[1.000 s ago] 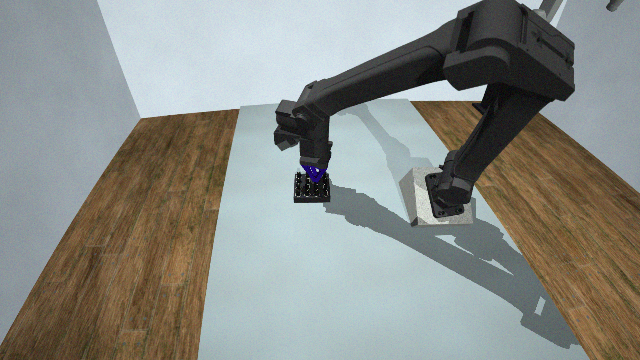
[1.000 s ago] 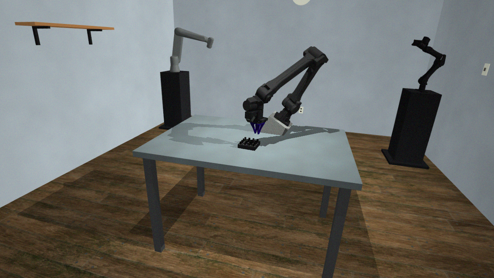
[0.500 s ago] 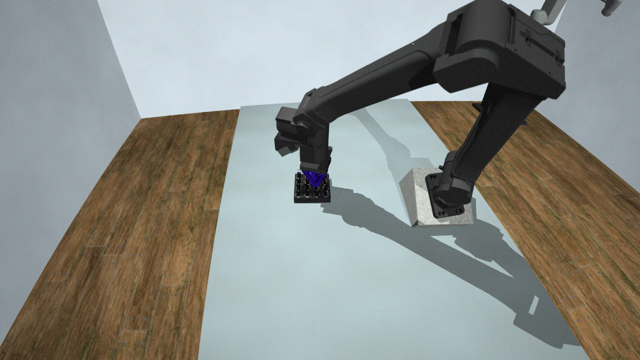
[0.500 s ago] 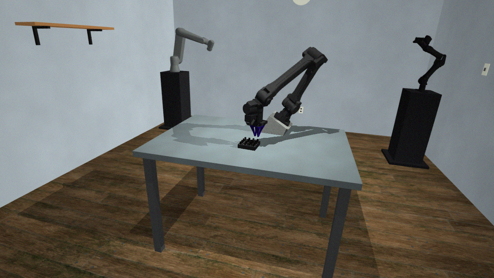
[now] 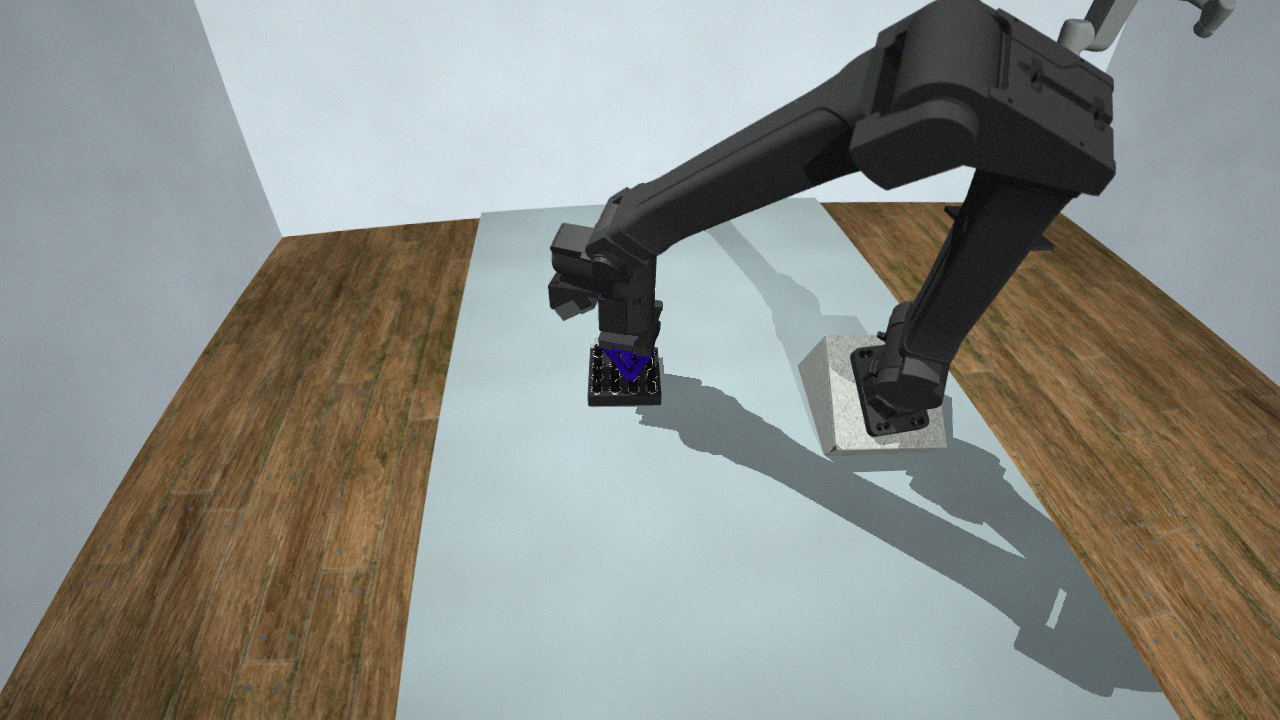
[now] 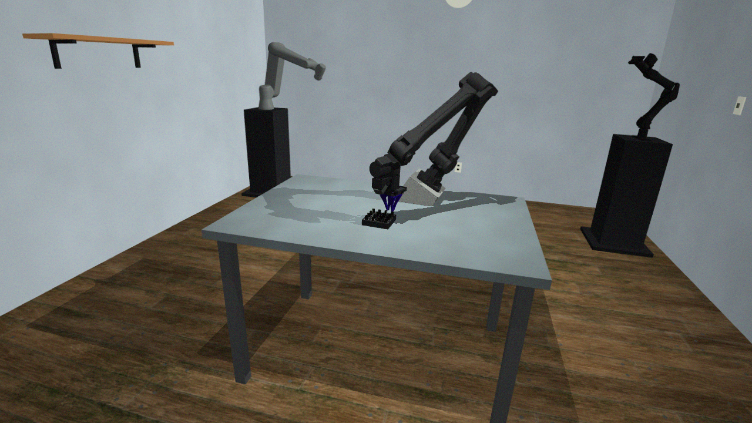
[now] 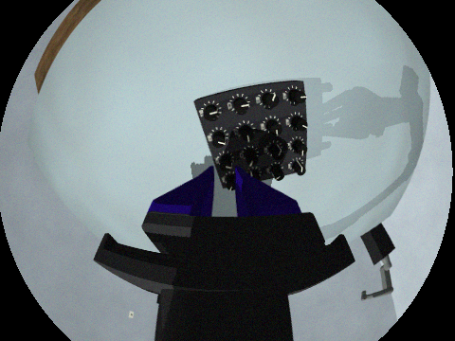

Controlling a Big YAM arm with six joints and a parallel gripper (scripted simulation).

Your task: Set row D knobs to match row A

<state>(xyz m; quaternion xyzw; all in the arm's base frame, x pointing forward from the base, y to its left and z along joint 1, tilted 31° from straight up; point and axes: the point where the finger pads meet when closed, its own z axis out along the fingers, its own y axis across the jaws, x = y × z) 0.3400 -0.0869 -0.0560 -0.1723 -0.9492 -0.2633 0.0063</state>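
Note:
The black knob box stands on the grey table, with four rows of black knobs with white lines. My gripper, with blue fingers, points down onto the box. In the wrist view its fingers stand a little apart, with a gap between them. Their tips are on either side of a knob near the middle of one edge of the box. I cannot tell whether they touch it. The fingers hide part of the nearest row.
The arm's grey base block sits on the table to the right of the box. Two other arms on black pedestals stand on the floor beyond the table. A wooden floor surrounds the table.

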